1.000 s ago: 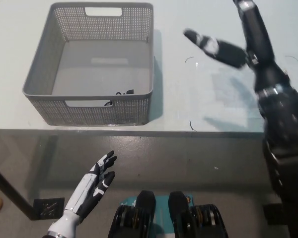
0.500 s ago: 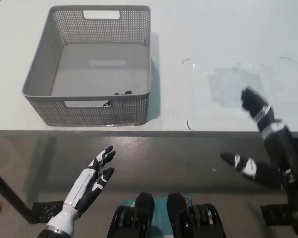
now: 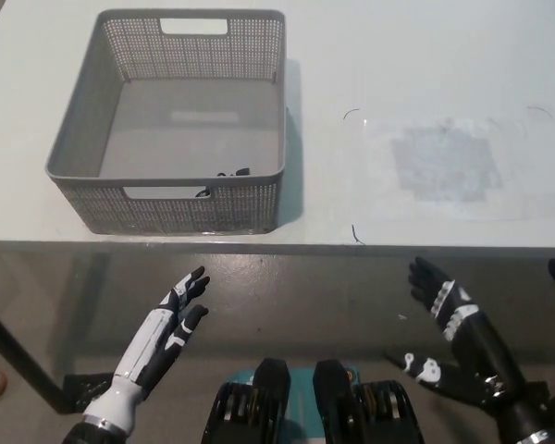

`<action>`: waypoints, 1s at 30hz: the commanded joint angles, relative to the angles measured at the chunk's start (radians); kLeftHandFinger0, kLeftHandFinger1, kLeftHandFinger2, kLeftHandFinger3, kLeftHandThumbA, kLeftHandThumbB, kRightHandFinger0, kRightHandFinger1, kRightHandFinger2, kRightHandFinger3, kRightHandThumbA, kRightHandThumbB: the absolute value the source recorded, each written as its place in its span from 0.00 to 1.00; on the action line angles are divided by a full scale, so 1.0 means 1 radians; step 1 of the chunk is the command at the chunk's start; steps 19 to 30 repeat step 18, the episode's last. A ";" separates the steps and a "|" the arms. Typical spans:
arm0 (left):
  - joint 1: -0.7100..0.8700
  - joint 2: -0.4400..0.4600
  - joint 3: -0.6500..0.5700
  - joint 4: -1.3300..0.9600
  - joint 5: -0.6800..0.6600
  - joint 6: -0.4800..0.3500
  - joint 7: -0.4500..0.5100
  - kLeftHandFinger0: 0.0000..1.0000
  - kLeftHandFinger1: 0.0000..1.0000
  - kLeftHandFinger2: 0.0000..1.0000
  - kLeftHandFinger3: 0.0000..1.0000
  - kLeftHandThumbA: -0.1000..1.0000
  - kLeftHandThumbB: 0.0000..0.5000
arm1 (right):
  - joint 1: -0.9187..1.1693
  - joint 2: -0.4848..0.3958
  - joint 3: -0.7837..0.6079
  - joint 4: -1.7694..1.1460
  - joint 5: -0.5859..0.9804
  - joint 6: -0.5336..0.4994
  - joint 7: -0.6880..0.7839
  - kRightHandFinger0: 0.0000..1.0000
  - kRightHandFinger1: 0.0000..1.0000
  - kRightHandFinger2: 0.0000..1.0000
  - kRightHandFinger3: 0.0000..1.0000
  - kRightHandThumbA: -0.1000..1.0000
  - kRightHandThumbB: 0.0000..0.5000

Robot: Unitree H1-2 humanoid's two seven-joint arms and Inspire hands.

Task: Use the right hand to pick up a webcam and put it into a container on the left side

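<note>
We note left robot hand (image 3: 162,328) open, idle below bench (image 3: 370,213). Basket (image 3: 259,120): dark bit at near wall, probably webcam (image 3: 229,174). Right robot hand (image 3: 449,310) open, empty, low. We judge placement done; nothing further required.

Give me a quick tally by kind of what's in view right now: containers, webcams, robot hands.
Grey mesh baskets: 1, on the table
Webcams: 1, only a small black part visible at the basket's near wall
Robot hands: 2, left hand and right hand, both open below the table edge
Total: 4
</note>
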 commanded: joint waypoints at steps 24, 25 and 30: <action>-0.029 0.009 0.027 -0.004 -0.007 -0.035 0.002 0.89 1.00 1.00 1.00 0.95 0.12 | -0.094 0.003 -0.004 0.240 -0.068 -0.097 0.005 1.00 1.00 1.00 1.00 1.00 0.33; -0.029 0.009 0.027 -0.004 -0.007 -0.035 0.002 0.89 1.00 1.00 1.00 0.95 0.12 | -0.094 0.003 -0.004 0.240 -0.068 -0.097 0.005 1.00 1.00 1.00 1.00 1.00 0.33; -0.029 0.009 0.027 -0.004 -0.007 -0.035 0.002 0.89 1.00 1.00 1.00 0.95 0.12 | -0.094 0.003 -0.004 0.240 -0.068 -0.097 0.005 1.00 1.00 1.00 1.00 1.00 0.33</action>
